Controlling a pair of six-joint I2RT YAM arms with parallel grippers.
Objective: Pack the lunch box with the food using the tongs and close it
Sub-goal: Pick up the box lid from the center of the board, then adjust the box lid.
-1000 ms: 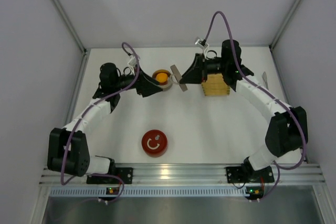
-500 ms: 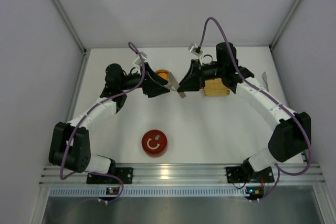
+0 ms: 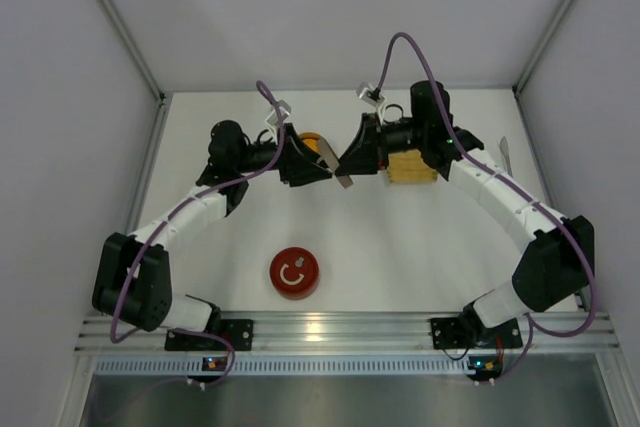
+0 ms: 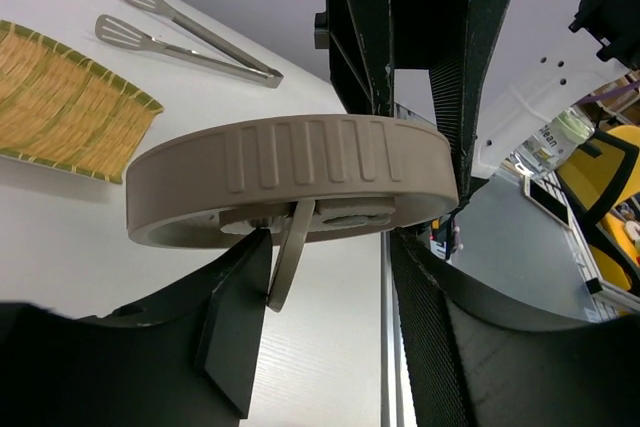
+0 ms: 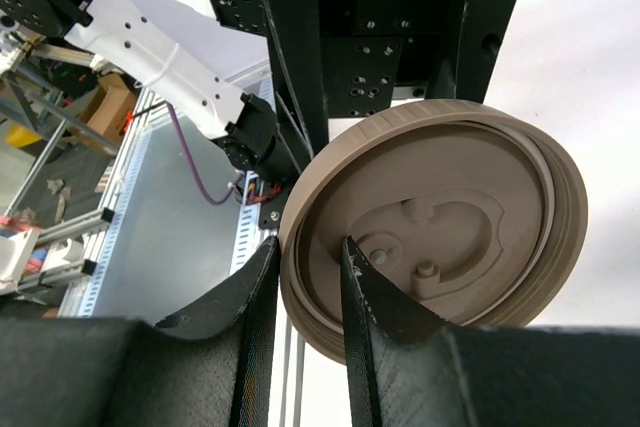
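Note:
My right gripper is shut on the rim of the round taupe lid and holds it on edge above the table. My left gripper is open right beneath the lid. The lid's hanging handle loop touches its left finger. In the top view both grippers meet over the table's far middle. The lunch box lies mostly hidden behind my left gripper, with a round orange piece of food showing inside. The silver tongs lie beyond the tray.
A woven yellow tray sits under my right arm. A red round tin stands near the front middle. White walls close the table at the back and both sides.
My left gripper has moved right, up to the lid, and its jaws have narrowed. My right gripper brought the lid a little left and has since held still.

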